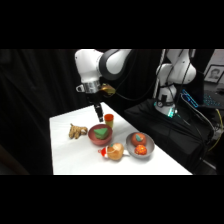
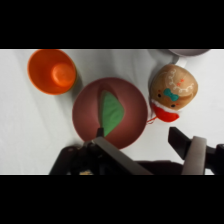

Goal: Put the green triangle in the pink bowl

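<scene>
**Green triangle looks parked in the bowl already**

Judging by both views, the job's basically done: on the white table (image 1: pixel 70 155), the round reddish-pink bowl (image 1: pixel 100 135) sits mid-table toward the far edge, and the flat bright green triangle block (image 2: pixel 111 114) lies inside it. The arm's two-finger gripper (image 2: pixel 150 147) hangs above the bowl, fingers spread apart, holding nothing. All that's left is pulling away.

Neighbours: grey metal bowl (image 1: pixel 139 143) toward the right edge, gingerbread-face toy (image 2: pixel 173 91) just beside the pink bowl, small orange cup (image 2: pixel 52 72) close by. Nothing blocks anything.

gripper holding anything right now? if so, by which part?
Nothing. The gripper is open and empty above the pink bowl; the green triangle lies inside the bowl, untouched.
</scene>
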{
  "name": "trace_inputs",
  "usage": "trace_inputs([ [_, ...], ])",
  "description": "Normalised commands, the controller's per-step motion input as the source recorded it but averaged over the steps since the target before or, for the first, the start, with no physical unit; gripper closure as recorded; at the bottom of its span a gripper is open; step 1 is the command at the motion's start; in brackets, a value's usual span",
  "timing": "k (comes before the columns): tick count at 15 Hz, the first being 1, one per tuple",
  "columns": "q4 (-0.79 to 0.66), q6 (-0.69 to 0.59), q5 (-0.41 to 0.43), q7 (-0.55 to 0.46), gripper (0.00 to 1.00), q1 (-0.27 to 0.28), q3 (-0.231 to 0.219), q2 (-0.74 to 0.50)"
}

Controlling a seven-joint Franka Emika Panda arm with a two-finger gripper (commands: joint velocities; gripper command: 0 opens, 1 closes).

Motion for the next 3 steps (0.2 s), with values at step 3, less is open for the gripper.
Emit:
trace_inputs([
  [3, 0.07, -0.28, -0.071, 0.09, 0.00, 0.093, -0.062, -0.19],
])
